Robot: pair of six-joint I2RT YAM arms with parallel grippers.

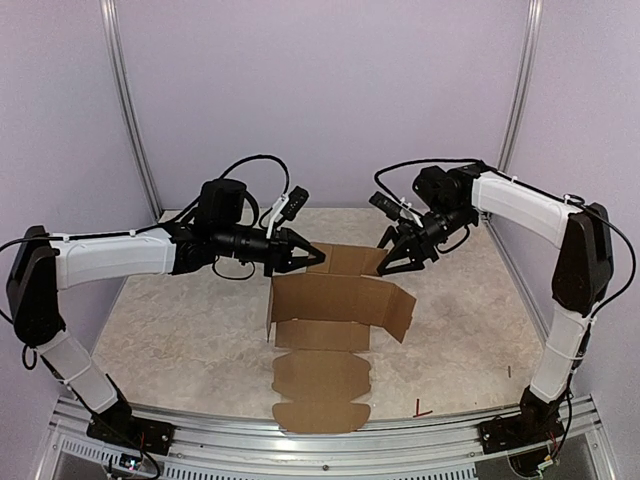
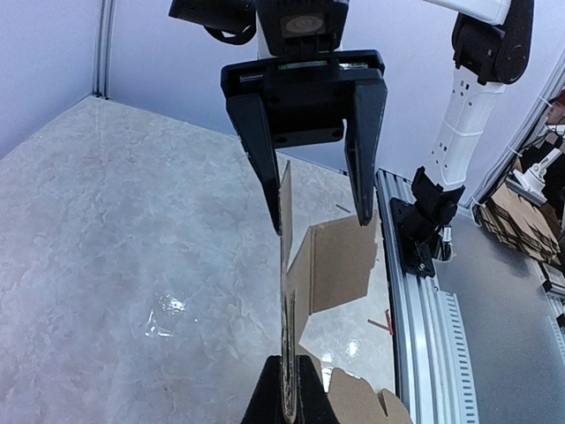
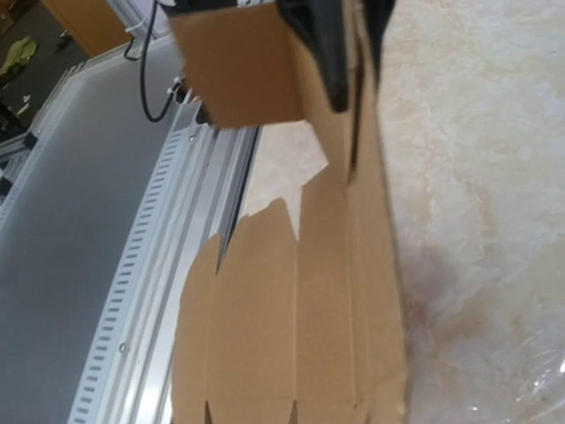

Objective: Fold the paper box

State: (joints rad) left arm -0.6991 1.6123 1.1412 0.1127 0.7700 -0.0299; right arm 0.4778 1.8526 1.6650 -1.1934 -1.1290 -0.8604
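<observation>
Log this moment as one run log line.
left tool: shut on paper box far panel | right tool: open, straddling same panel | near flaps: flat on table

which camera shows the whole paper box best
The top external view: the whole paper box shows there, with raised panels at the far end and rounded flaps lying flat toward the near edge. The left wrist view sees the box mostly edge-on, with one panel facing. The right wrist view gives a blurred, cropped close-up.
</observation>
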